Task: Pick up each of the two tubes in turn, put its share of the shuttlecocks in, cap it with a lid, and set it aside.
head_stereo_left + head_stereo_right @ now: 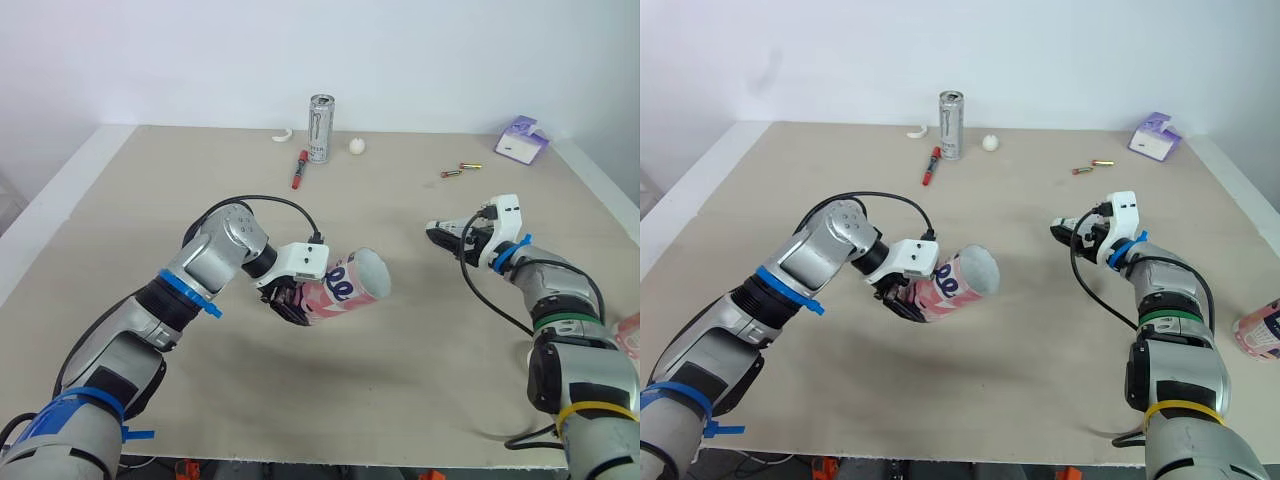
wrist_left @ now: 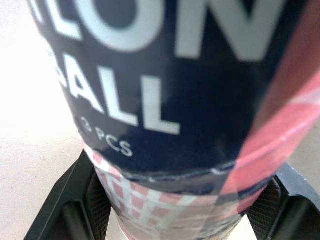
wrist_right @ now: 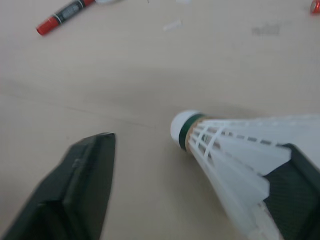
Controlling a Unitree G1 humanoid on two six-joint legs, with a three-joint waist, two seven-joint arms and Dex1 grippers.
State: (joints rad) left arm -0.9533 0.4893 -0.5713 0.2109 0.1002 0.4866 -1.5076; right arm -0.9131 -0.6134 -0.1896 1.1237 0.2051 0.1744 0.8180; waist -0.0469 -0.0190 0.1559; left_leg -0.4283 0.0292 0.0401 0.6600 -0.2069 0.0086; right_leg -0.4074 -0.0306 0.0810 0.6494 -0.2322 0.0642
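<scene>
The left gripper (image 1: 298,300) clamps the cylindrical printed tube (image 1: 352,280) between both fingers; the right gripper (image 1: 440,233) stands open, the white feathered shuttlecock (image 3: 235,150) resting against one finger.

We see one tube (image 1: 345,285), pink and navy with white lettering, gripped by the left hand (image 1: 290,300) and tipped almost level above the table (image 1: 400,400). A white feathered shuttlecock (image 3: 225,150), green-banded below its cork, lies against one finger of the right hand (image 1: 440,232). A second pink tube (image 1: 1260,330) shows at far right.
</scene>
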